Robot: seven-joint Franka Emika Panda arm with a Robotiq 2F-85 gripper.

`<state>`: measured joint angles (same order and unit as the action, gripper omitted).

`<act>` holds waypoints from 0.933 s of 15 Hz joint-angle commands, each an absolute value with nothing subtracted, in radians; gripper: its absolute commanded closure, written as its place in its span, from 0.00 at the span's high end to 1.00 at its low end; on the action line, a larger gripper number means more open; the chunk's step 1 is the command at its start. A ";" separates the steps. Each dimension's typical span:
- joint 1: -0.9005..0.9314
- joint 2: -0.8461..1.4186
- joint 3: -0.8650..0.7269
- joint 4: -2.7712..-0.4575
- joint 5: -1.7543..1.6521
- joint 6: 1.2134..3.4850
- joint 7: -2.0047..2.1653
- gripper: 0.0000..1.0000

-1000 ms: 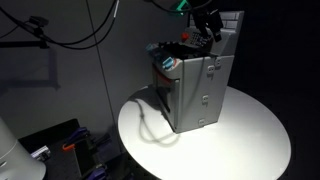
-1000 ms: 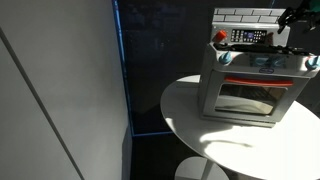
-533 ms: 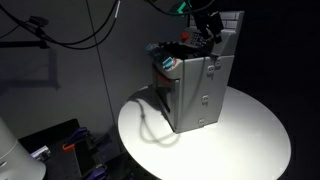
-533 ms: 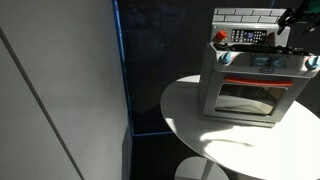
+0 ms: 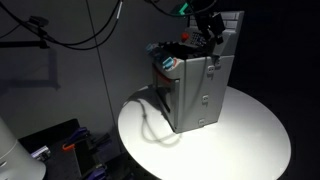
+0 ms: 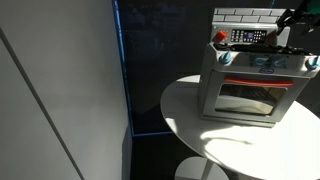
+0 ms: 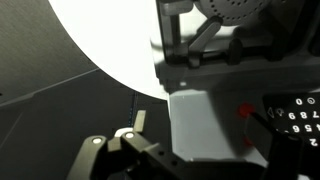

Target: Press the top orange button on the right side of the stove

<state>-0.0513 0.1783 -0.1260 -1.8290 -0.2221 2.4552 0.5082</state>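
The small grey toy stove (image 5: 195, 90) stands on a round white table (image 5: 250, 135). In an exterior view its oven door (image 6: 250, 95) faces the camera, below a tiled back wall (image 6: 245, 15). My gripper (image 5: 208, 28) hangs over the stove's top at the back wall end and also shows in an exterior view (image 6: 292, 22). In the wrist view the gripper (image 7: 205, 130) looks open and empty. Its dark finger (image 7: 272, 130) lies right beside an orange button (image 7: 243, 111). A second orange spot (image 7: 248, 141) sits just below, partly hidden by that finger.
A number keypad (image 7: 296, 115) lies beside the buttons on the stove's upright back panel. A burner grille (image 7: 232, 10) shows at the top of the wrist view. A cable's shadow lies on the table beside the stove. A red knob (image 6: 221, 38) stands on the stove's left corner.
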 commanded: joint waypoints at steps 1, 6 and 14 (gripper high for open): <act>-0.047 0.204 -0.135 -1.787 -0.203 2.446 0.512 1.00; -0.047 0.212 -0.137 -1.782 -0.201 2.446 0.511 1.00; -0.045 0.228 -0.140 -1.765 -0.203 2.445 0.512 1.00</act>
<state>-0.0513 0.2042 -0.1297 -1.8062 -0.2221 2.4552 0.5082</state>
